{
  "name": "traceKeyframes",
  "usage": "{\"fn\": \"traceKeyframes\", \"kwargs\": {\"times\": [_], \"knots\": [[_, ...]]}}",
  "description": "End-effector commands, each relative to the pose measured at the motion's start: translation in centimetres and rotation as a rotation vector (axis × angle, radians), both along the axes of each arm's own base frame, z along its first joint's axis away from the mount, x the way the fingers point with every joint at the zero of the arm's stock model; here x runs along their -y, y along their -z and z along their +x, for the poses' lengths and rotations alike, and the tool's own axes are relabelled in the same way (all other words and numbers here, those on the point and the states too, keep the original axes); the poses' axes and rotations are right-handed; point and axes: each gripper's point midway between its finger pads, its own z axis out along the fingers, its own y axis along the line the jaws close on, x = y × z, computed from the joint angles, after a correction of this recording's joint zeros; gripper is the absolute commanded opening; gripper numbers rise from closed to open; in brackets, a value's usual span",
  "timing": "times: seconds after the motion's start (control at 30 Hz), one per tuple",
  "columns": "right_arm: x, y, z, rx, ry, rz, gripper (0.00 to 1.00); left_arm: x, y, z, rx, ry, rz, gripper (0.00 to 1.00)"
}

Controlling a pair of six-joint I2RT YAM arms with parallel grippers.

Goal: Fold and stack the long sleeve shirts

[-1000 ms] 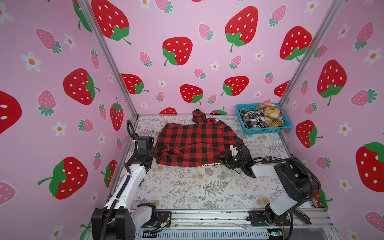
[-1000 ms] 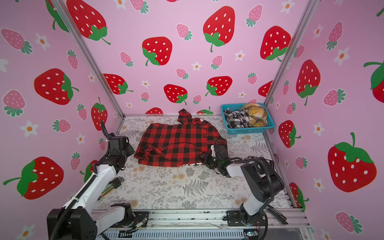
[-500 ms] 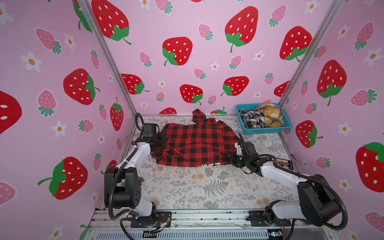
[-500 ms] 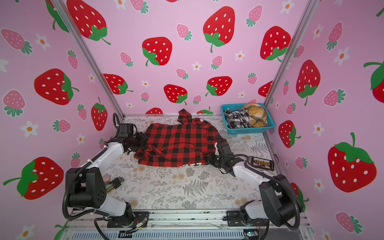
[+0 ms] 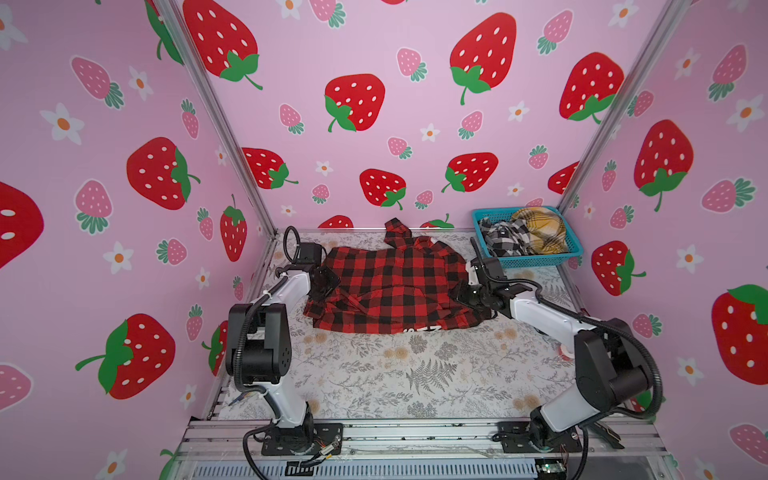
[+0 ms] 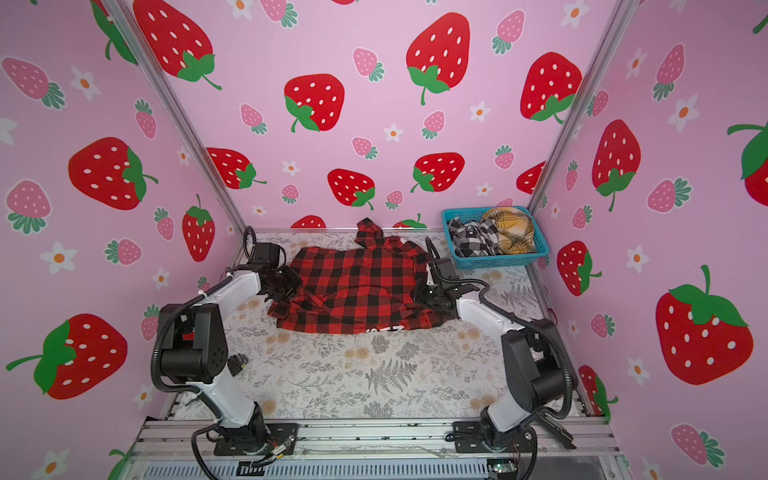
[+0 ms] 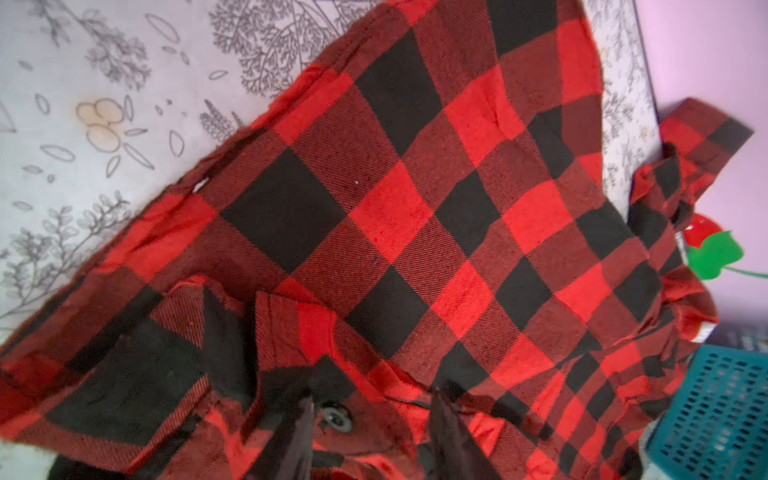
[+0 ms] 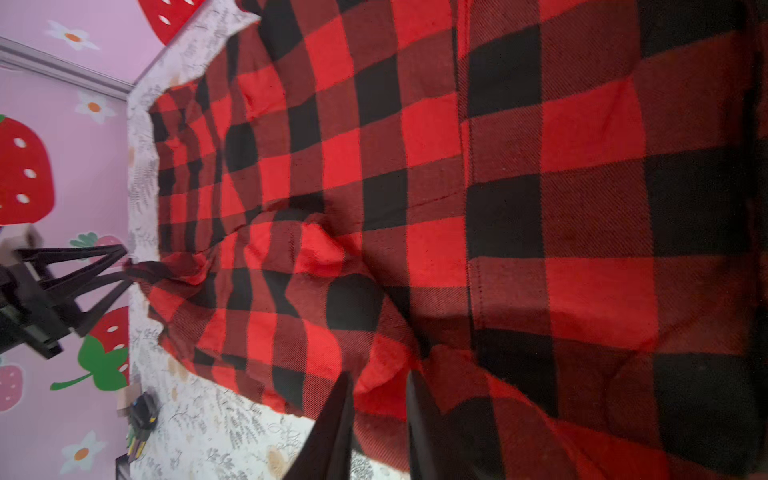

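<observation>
Floral table [image 5: 415,374], mid-frame: left gripper [image 5: 322,287] and right gripper [image 5: 458,297] had closed in, each still partly open over a side of the shirt [image 5: 390,286]; fold likely beginning.

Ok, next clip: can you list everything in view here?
red-and-black check shirt: one, red and black, spread on the table's far middle
black-and-white plaid shirt: one, black and white, crumpled in the basket
mustard plaid shirt: one, yellow, crumpled in the basket beside it
basket: one, teal mesh, far right corner
table: one, pale floral cover, under everything
walls: three, pink with strawberries, around the table
left gripper: one, black, partly open over the check shirt's left edge
right gripper: one, black, partly open over the check shirt's right edge
</observation>
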Motion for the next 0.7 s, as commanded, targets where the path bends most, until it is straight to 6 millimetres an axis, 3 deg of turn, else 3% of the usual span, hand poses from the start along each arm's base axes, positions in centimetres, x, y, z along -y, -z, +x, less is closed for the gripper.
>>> {"fn": "traceKeyframes", "kwargs": {"times": [0.0,0.07,0.2,0.33,0.4,0.57,0.67], "knots": [[0.9,1.8,0.2,-0.039,-0.003,-0.062,0.22,0.7,-0.1,0.4,-0.017,0.037,-0.011,0.27],[1.4,2.7,0.1,-0.052,0.01,-0.075,0.21,0.9,0.1,0.0,-0.029,0.078,-0.012,0.0],[1.9,4.2,-0.6,-0.078,0.016,-0.093,0.19,0.3,-1.3,-1.6,-0.038,0.161,0.077,0.0],[2.6,6.1,-1.7,-0.109,0.024,-0.108,0.17,-2.8,-3.9,-3.8,-0.033,0.206,0.3,0.0],[2.8,7.0,-2.0,-0.12,0.027,-0.116,0.17,-3.9,-4.2,-4.7,-0.014,0.215,0.378,0.0],[3.2,9.1,-2.7,-0.158,0.033,-0.138,0.13,-4.0,-1.8,-6.3,-0.006,0.232,0.396,0.0],[3.2,8.9,-2.6,-0.152,0.035,-0.138,0.13,-3.1,-0.8,-6.3,-0.011,0.238,0.315,0.0]]}}
